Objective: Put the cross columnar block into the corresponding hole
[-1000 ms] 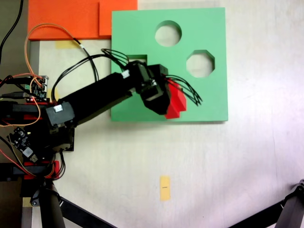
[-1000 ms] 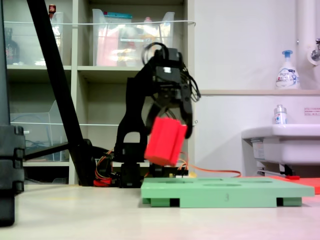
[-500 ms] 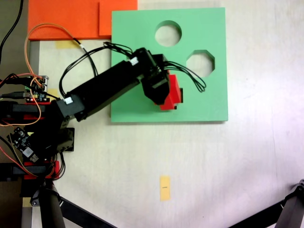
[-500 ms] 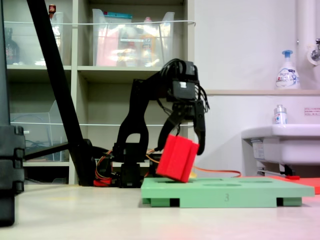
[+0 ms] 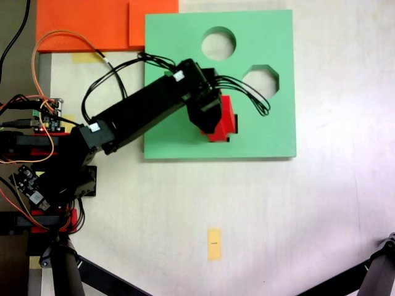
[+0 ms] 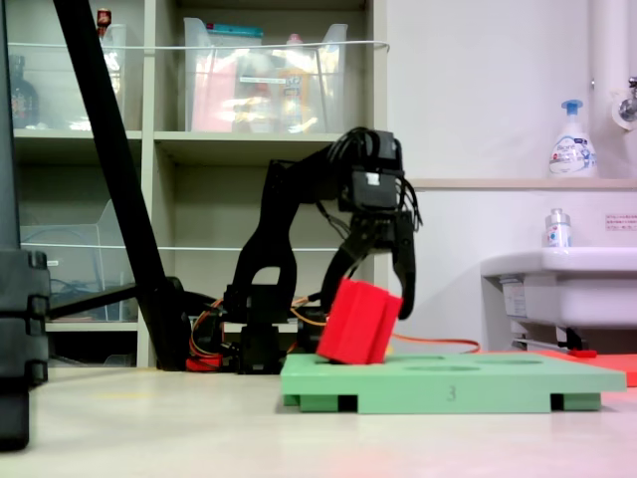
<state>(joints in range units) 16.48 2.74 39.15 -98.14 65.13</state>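
I log a flat orange foam sheet (image 5: 92, 24) at the upper left of the first exterior view and a small yellow tape strip (image 5: 214, 244) low centre. In the second exterior view: white pump bottle (image 6: 572, 139) upper right, white sink (image 6: 562, 289) below it, shelving with clear plastic bins (image 6: 264, 85) upper left.

I see a pale bench (image 5: 296, 216) carrying everything. On it a flat green square foam board (image 5: 271, 132) lies toward the first exterior view's top, with round and octagonal cutouts showing. An orange foam sheet (image 5: 80, 24) lies flat at that board's left edge, at the first exterior view's top left. A small yellow tape strip (image 5: 214, 244) sits well apart, lower down. The arm's base (image 5: 58, 179) and circuit boards stand at the first exterior view's left.
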